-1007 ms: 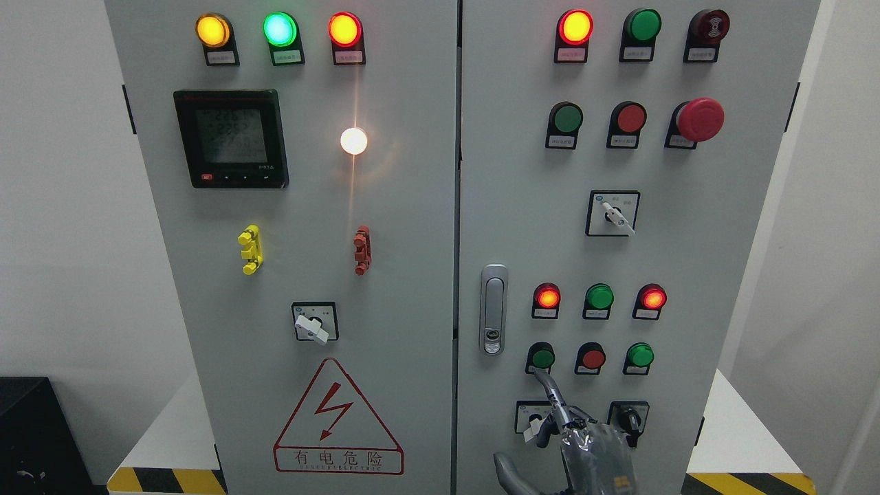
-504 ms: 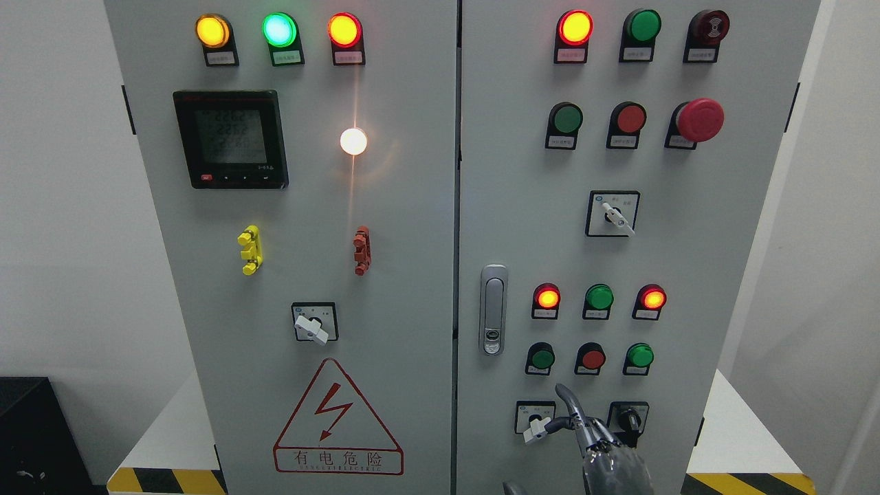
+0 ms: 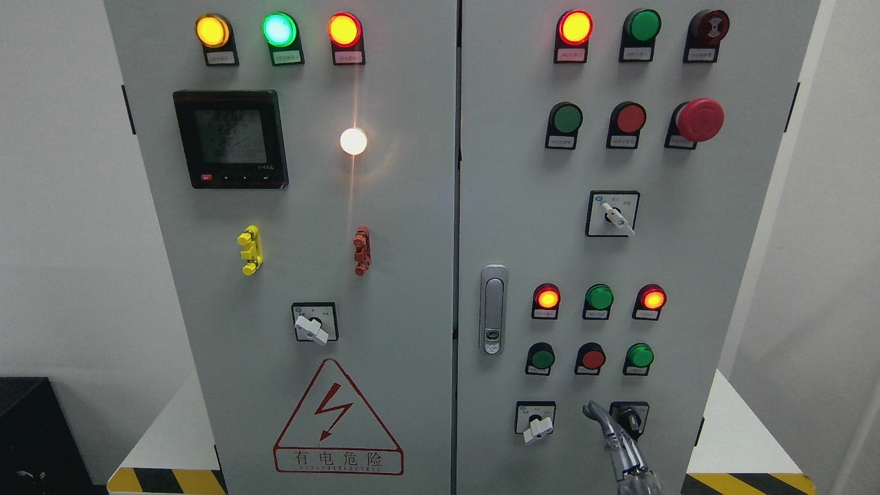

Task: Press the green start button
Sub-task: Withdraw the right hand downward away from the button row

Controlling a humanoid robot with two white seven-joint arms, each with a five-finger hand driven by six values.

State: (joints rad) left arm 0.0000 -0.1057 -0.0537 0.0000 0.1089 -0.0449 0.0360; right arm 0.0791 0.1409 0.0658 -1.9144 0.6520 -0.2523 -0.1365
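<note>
The grey control cabinet (image 3: 495,172) fills the view. On its right door, the lower button row holds a green button (image 3: 542,358), a red button (image 3: 592,358) and a second green button (image 3: 640,355). Another green button (image 3: 567,118) sits in the upper row. My right hand (image 3: 617,436) comes up from the bottom edge, below the red button and next to the black rotary switch (image 3: 628,416). Its tip is well below and to the right of the lower-left green button and touches no button. Most of the hand is out of frame. The left arm is not in view.
Red lamps (image 3: 547,298) (image 3: 652,298) and a green lamp (image 3: 599,297) sit above the lower buttons. A white-handled selector switch (image 3: 537,427) is left of my hand. A red mushroom stop button (image 3: 700,119) is at upper right. A door handle (image 3: 493,309) is at the centre.
My right hand has drawn back from the lower-left green button, moving down and to the right. Less of it shows now. The lamps look unchanged.
</note>
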